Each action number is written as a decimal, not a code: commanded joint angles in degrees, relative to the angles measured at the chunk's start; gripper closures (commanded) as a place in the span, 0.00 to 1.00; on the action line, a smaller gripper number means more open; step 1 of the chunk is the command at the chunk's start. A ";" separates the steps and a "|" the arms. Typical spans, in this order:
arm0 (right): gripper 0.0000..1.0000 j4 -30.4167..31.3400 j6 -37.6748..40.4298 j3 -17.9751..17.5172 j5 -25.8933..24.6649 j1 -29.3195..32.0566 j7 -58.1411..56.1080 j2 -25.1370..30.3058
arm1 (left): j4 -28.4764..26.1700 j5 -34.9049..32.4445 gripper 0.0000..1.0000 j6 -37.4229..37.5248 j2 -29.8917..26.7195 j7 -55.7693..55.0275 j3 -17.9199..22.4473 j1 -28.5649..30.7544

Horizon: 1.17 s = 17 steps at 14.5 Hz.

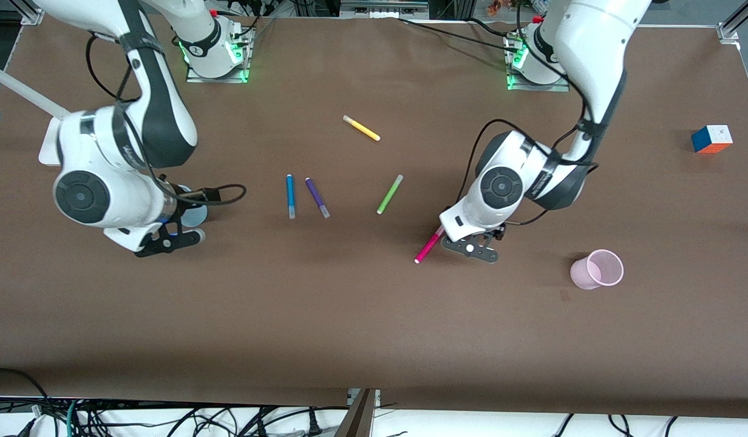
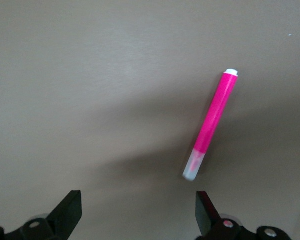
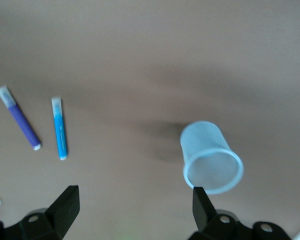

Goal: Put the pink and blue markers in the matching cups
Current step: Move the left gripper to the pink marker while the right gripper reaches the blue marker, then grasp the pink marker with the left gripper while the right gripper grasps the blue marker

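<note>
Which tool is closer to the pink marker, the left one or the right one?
Left. The left tool hangs open right beside the pink marker, not holding it. The right tool is open at the right arm's end, by the blue cup.

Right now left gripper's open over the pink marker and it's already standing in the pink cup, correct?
Not quite. The left gripper is open over the pink marker, but the marker lies flat on the table, not in the pink cup, which stands apart nearer the left arm's end. The left wrist view and front view show it.
</note>
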<state>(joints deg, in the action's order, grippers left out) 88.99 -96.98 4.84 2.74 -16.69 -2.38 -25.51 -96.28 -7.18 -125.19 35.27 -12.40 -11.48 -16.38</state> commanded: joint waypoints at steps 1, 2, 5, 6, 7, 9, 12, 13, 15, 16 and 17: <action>0.00 6.53 -6.80 0.34 1.30 -2.54 2.63 1.69 | 1.71 -1.61 0.00 -4.33 4.00 -0.61 0.41 -1.27; 0.00 7.77 -8.30 0.34 1.39 -3.86 6.38 1.69 | 1.63 -1.52 0.00 -6.71 4.97 -1.30 0.41 -1.37; 0.00 11.37 -13.83 0.43 1.13 -9.13 14.67 0.38 | 1.71 -1.61 0.00 -9.45 7.17 -5.43 0.67 -3.55; 0.00 13.64 -17.16 0.43 1.12 -10.37 16.60 0.37 | 1.71 -1.61 0.00 -9.98 8.05 -7.09 0.76 -4.35; 0.00 15.93 -20.93 0.43 1.12 -11.60 18.27 0.20 | 1.80 -1.70 0.00 -10.07 8.67 -8.42 0.85 -5.05; 0.00 19.10 -26.22 0.34 1.12 -12.66 20.21 -0.59 | 1.80 -5.37 0.00 -10.16 9.46 -11.31 0.85 -5.76; 0.00 21.22 -30.62 0.34 1.30 -13.98 22.24 -1.91 | 1.71 -8.99 0.00 -11.65 9.47 -14.66 0.67 -5.76; 0.00 21.83 -32.21 0.34 1.30 -14.33 22.50 -2.17 | 1.71 -9.08 0.00 -11.65 9.47 -14.67 0.67 -5.68; 0.00 22.28 -34.32 0.34 1.39 -15.21 24.95 -3.14 | 1.63 -9.08 0.25 -11.65 9.47 -14.67 0.67 -5.50; 0.00 22.37 -35.20 0.34 1.39 -15.56 25.75 -3.93 | 1.71 -9.08 0.44 -11.57 9.47 -14.67 0.67 -5.50; 0.00 22.37 -36.08 0.34 1.39 -16.09 26.28 -4.46 | 1.71 -9.08 0.56 -11.56 9.29 -14.67 0.67 -5.41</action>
<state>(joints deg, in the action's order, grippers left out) 110.29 -130.58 4.66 3.48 -31.17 22.02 -29.50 -95.65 -14.53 -136.53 43.78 -25.75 -11.26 -21.71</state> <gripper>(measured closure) 0.000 0.115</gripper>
